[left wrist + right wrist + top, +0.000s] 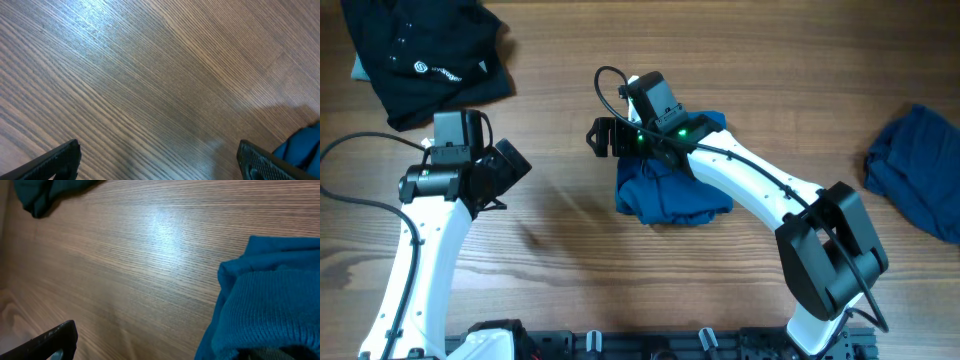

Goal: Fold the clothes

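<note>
The clothes [672,198] lie bunched in the middle of the surface [570,255], a second blue heap [918,178] at the right edge, and with my left claw [506,172] and right claw [604,137] both open and empty, I risk pinching several layers and dragging the lump.

Item 1: mid-blue garment [665,200], soft, with a ribbed knit edge, bunched into a rough, thick bundle, lying mid-table in front of me.
Item 2: darker blue garment [920,165], crumpled and unfolded, lying flat-ish, far to my right.
</note>
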You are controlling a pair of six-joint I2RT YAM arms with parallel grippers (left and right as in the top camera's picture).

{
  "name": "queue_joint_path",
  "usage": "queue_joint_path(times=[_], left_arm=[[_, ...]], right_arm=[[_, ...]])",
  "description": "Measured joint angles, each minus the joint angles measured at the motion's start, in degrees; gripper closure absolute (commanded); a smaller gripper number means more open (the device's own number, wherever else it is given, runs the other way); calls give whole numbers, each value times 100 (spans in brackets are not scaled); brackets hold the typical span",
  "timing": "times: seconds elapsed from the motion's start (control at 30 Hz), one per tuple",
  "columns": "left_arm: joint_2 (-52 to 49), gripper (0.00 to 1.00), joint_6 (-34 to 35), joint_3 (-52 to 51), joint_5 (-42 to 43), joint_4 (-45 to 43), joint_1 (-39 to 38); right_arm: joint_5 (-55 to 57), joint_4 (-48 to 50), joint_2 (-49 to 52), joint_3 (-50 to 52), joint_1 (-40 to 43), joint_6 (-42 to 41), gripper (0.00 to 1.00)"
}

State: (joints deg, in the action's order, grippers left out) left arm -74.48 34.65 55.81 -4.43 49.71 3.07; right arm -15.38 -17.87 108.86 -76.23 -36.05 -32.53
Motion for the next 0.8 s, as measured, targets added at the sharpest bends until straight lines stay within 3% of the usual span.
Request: queue_joint_path(times=[0.47,0.8], left_arm=[[0,0,0,0,0,0,0],[0,0,0,0,0,2,0]], right_arm=[[-634,334,-944,-2,0,-46,0],[-704,76,-975,-2,0,-39,0]])
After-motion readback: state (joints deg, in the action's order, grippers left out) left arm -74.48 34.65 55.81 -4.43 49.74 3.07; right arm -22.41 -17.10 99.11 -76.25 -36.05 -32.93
